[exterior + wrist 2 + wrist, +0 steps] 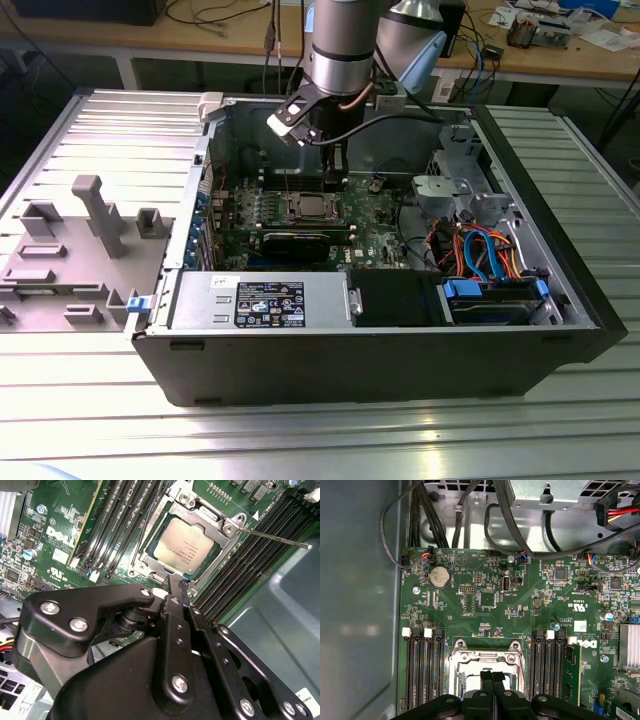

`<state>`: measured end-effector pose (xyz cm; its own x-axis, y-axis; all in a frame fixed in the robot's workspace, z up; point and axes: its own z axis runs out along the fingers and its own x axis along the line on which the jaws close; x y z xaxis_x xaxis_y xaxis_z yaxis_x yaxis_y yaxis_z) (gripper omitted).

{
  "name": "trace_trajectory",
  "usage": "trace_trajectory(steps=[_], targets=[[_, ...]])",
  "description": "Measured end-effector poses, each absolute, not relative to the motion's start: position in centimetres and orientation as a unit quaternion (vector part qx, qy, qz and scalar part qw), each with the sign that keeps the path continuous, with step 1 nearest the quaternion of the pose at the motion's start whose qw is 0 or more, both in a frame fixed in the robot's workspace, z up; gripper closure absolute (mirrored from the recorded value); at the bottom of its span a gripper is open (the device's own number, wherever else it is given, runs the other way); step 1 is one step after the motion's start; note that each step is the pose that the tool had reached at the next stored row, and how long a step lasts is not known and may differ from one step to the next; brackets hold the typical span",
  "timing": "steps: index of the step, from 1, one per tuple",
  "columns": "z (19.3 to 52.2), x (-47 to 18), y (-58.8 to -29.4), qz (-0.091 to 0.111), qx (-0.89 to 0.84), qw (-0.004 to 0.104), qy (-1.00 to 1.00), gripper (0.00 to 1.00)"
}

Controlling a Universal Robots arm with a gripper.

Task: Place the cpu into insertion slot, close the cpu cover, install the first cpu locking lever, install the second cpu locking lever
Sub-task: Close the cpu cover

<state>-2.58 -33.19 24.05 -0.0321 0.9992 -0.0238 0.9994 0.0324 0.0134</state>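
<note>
Ribbed metal table (320, 440) bears open case (400, 365) with cpu (186, 547).

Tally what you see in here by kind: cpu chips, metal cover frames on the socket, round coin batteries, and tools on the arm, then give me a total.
cpu: 1
cpu cover: 1
coin battery: 1
tool: 1
Total: 4

Hand (492, 674) — apparently closed, empty
</note>
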Motion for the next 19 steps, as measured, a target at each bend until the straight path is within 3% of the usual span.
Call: trace_trajectory(steps=[19], targets=[[23.25,-3.38,-33.67,-0.004,0.696,0.010,0.718,0.89]])
